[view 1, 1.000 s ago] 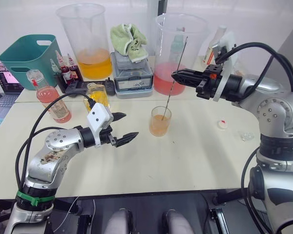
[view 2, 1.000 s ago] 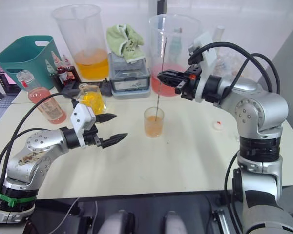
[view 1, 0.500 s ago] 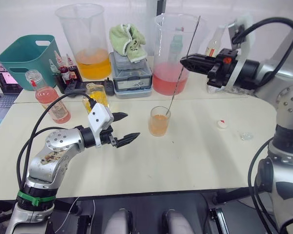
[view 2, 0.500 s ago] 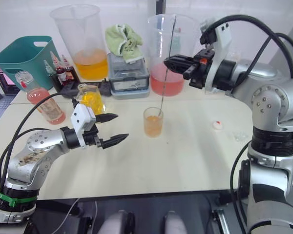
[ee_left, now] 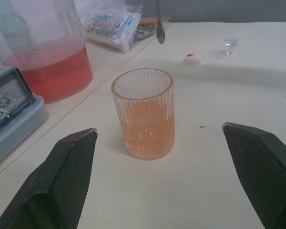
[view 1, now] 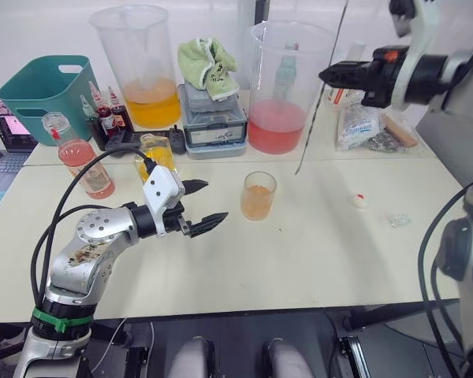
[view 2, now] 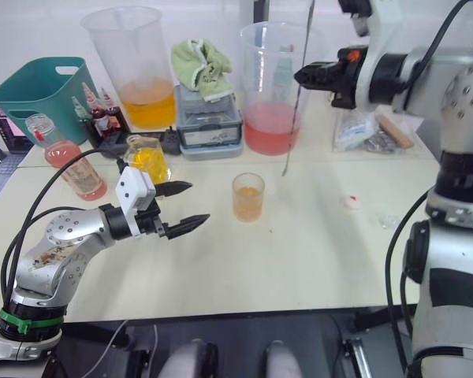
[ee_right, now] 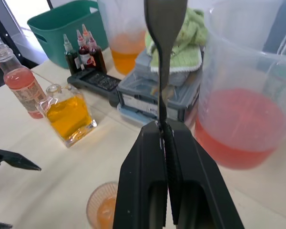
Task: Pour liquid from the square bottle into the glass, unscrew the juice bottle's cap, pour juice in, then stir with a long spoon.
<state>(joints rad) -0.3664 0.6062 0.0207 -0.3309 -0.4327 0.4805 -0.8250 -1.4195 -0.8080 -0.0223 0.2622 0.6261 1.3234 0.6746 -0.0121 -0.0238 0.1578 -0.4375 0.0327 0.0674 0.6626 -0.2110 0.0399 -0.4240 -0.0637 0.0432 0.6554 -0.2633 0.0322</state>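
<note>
The right tool (view 2: 301, 76) is clenched on the thin, long silver metal spoon (view 1: 318, 98), which hangs clear of the counter (view 1: 315, 252) with its small bowl in the air beside the big clear beaker of pink-red liquid (view 1: 284, 90) and its handle cut off by the head views' upper edge. The small clear ribbed glass tumbler (view 1: 258, 195), part full of orange drink, stands alone mid-counter, framed between the released, widely spread black fingers (ee_left: 69, 176) of the left tool (view 1: 202, 206), which touch nothing. Behind that arm the square faceted bottle of yellow liquid (view 2: 147, 160) is partly hidden by cable, the pink juice bottle (view 1: 83, 164) stands uncapped at the far left, and the tiny white cap (view 1: 359, 201) lies well right of the tumbler.
</note>
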